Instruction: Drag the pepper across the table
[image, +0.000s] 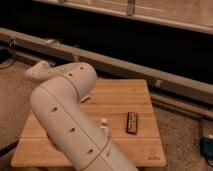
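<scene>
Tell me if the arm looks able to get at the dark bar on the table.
Probably yes: the dark bar lies uncovered on the table, just beside the arm, nothing touching it. The gripper itself is hidden behind the arm, shut, so its path cannot be judged.
</scene>
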